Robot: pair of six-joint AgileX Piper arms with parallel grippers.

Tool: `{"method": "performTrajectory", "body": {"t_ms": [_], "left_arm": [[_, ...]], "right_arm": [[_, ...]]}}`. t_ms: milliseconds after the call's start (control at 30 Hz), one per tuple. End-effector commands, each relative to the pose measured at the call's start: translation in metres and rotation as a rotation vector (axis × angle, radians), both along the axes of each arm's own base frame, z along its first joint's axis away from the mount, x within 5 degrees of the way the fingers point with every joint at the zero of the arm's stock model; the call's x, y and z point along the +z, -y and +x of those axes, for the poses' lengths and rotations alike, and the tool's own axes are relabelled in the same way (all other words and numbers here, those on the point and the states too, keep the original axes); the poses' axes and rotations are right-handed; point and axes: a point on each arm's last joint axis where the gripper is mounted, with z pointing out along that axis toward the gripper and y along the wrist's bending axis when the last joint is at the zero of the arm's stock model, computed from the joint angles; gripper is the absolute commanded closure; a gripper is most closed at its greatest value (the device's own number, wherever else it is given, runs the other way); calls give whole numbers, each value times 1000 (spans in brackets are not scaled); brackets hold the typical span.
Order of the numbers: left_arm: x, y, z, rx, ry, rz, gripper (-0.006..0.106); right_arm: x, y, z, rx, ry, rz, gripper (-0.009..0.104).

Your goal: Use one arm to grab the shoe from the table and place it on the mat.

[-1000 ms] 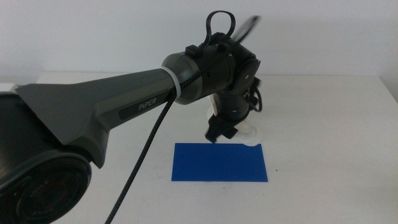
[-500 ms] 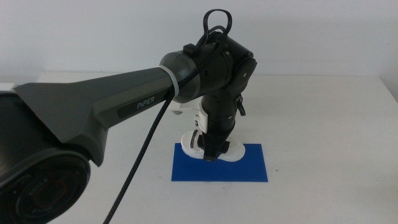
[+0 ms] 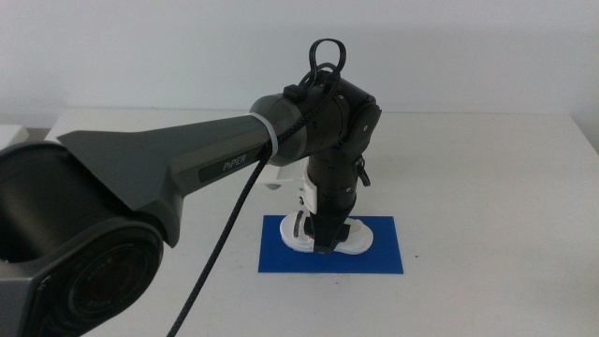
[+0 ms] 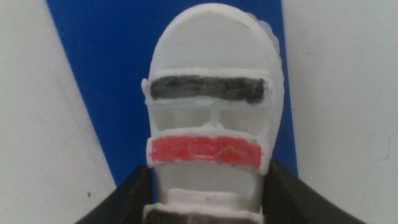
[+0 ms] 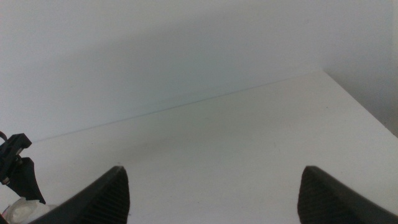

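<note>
My left arm (image 3: 187,173) reaches in from the left, and its gripper (image 3: 323,239) is shut on the white shoe (image 3: 354,241). The shoe is over the blue mat (image 3: 379,257), low enough that I cannot tell whether it touches. In the left wrist view the shoe (image 4: 211,62) shows a black strap and a red strap. The two dark jaws of the left gripper (image 4: 211,190) clamp its middle, with the mat (image 4: 106,74) beneath. My right gripper (image 5: 214,183) is open and empty over the table, out of the middle view.
The white table (image 3: 487,187) surrounds the mat and ends at a white wall behind. Its right edge shows in the right wrist view (image 5: 360,106). A small dark speck (image 4: 88,195) lies on the table beside the mat.
The left gripper has carried the shoe from behind the mat toward the camera and down, so it is now over the mat's middle. The right arm has not visibly moved.
</note>
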Motion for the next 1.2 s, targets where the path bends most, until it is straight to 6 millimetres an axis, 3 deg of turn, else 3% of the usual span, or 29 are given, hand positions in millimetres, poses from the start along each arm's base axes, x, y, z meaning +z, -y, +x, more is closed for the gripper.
{"method": "performTrajectory", "body": {"t_ms": [0, 67, 100, 300, 367, 433, 533, 700, 767, 900, 967, 1033, 1100, 1167], "left_arm": [[2, 0, 1, 15, 8, -12, 77], [-1, 0, 1, 16, -3, -5, 70], [-4, 0, -2, 24, -39, 0, 52], [-7, 1, -1, 24, -37, -5, 6], [-7, 1, -1, 24, -34, -5, 7], [5, 1, -3, 15, -24, -31, 7], [46, -8, -12, -4, 12, -56, 7], [151, -41, -37, -142, 260, -105, 7], [189, -61, -50, -281, 395, -59, 7], [259, -118, -74, -710, 671, 263, 7], [277, -142, -80, -1009, 704, 526, 7], [281, -153, -90, -1322, 679, 654, 7], [280, -162, -97, -1488, 658, 720, 7], [282, -180, -108, -1483, 647, 748, 7]], "right_arm": [[0, 0, 0, 0, 12, -9, 16], [0, 0, 0, 0, 12, -9, 16], [0, 0, 0, 0, 12, -9, 16], [0, 0, 0, 0, 12, -9, 16], [0, 0, 0, 0, 12, -9, 16], [0, 0, 0, 0, 12, -9, 16], [0, 0, 0, 0, 12, -9, 16], [0, 0, 0, 0, 12, -9, 16], [0, 0, 0, 0, 12, -9, 16], [0, 0, 0, 0, 12, -9, 16], [0, 0, 0, 0, 12, -9, 16], [0, 0, 0, 0, 12, -9, 16], [0, 0, 0, 0, 12, -9, 16], [0, 0, 0, 0, 12, -9, 16]]}}
